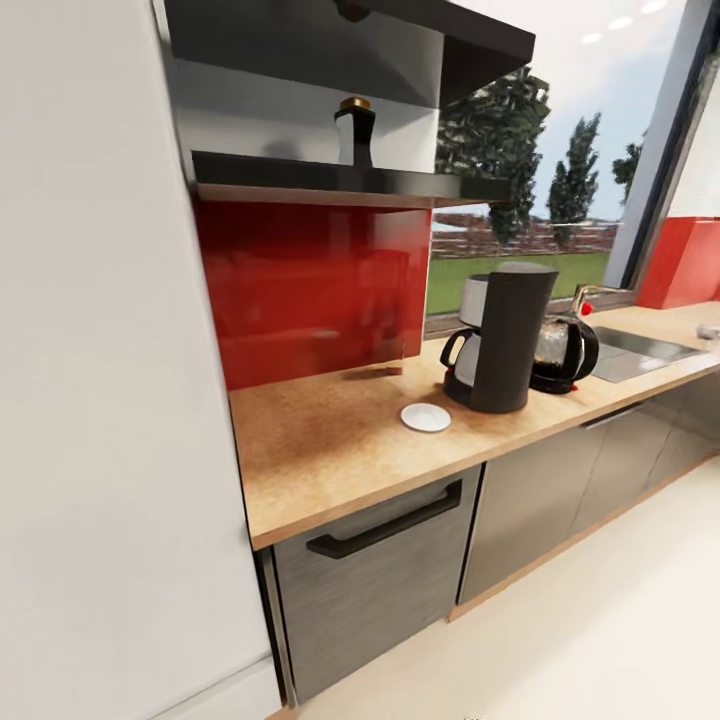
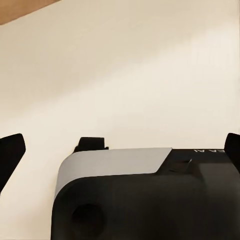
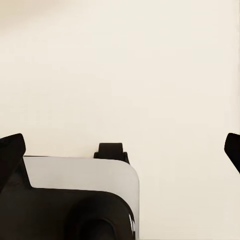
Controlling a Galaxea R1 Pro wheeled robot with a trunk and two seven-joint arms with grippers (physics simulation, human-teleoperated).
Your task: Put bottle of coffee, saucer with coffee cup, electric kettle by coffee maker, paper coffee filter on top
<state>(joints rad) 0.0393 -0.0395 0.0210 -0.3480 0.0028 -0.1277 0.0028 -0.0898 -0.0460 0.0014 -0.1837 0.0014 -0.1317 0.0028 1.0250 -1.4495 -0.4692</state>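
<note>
The black coffee maker [image 1: 512,338] stands on the wooden countertop [image 1: 330,450], its carafe facing left. A small white saucer [image 1: 426,417] lies on the counter just in front of it to the left. Right behind the coffee maker on its right sits the dark electric kettle [image 1: 565,352]. The bottle of coffee [image 1: 354,130], black with a gold cap, stands on the dark kitchen shelf [image 1: 350,185] above the red backsplash. My left gripper [image 2: 120,150] and right gripper [image 3: 121,150] hang open over pale floor, fingertips wide apart, above my own base. I cannot make out the cup or the paper filter.
A tall white cabinet [image 1: 100,400] fills the left side. Under the counter is a grey drawer with a black handle [image 1: 385,525]. A sink [image 1: 640,352] with a faucet lies right of the kettle. A window [image 1: 540,200] runs behind the counter.
</note>
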